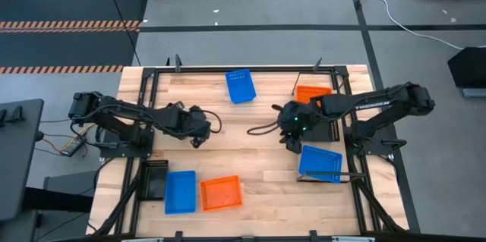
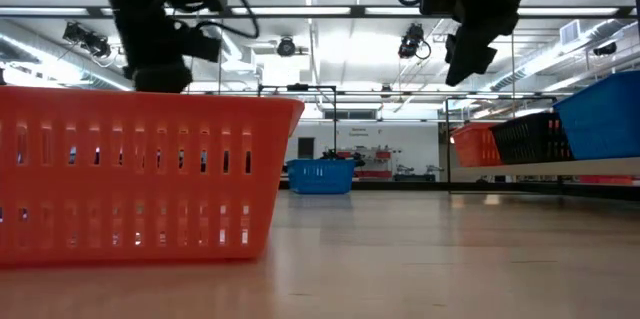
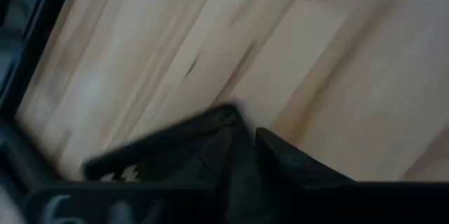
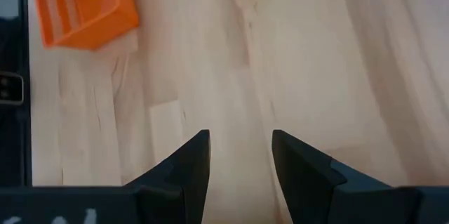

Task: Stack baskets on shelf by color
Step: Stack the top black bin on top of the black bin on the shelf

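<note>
Mesh-sided plastic baskets lie scattered on the pale wood-plank table [image 1: 250, 158]: a black one [image 1: 155, 179], a blue one [image 1: 181, 191] and an orange one [image 1: 221, 193] along the near left, another blue basket [image 1: 241, 86] at the far middle. On the shelf [image 1: 343, 139] at right sit an orange basket [image 1: 313, 92] and a blue basket [image 1: 320, 163]. The left gripper [image 1: 197, 140] hovers empty, fingers nearly together; the right gripper [image 4: 240, 155] hangs parted and empty.

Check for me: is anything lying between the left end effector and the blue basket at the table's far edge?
No. In the high view, only bare tabletop separates the left end effector from the blue basket.
</note>
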Available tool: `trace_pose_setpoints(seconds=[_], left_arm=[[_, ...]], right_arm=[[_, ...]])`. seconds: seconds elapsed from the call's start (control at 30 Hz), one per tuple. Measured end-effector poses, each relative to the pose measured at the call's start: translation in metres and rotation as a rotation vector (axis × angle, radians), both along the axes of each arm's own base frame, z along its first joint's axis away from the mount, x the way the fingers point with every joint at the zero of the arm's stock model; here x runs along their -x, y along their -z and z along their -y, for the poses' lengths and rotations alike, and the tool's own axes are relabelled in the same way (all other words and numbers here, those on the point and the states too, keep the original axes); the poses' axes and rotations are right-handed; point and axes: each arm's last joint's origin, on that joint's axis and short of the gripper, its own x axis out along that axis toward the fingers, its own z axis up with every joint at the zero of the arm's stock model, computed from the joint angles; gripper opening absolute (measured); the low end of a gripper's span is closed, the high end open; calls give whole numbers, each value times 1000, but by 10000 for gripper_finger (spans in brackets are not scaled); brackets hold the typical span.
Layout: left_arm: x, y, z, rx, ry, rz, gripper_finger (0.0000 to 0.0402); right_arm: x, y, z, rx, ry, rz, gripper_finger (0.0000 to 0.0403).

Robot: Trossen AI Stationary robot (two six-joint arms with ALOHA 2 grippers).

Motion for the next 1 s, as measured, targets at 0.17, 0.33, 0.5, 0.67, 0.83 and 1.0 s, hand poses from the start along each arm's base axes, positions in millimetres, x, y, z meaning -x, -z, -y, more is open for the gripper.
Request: trace_pose_setpoints(seconds=[0.17, 0.33, 0.5, 0.67, 0.83, 1.0], left_arm=[[10, 1, -6, 9, -124, -54, 118], [9, 3, -11, 105, -172, -28, 167], [9, 13, -16, 183, -171, -11, 208], [17, 25, -22, 197, -208, -53, 233], [21, 45, -26, 273, -183, -30, 236], [18, 57, -21, 261, 17, -1, 201]], right_arm=[[-4, 4, -8, 2, -33, -3, 161], [-5, 2, -15, 9, -75, 26, 161], [-4, 1, -21, 13, -104, 33, 161], [-4, 1, -25, 13, -117, 32, 161], [-4, 1, -26, 8, -116, 31, 161], [-4, 1, -26, -5, -98, 26, 161]])
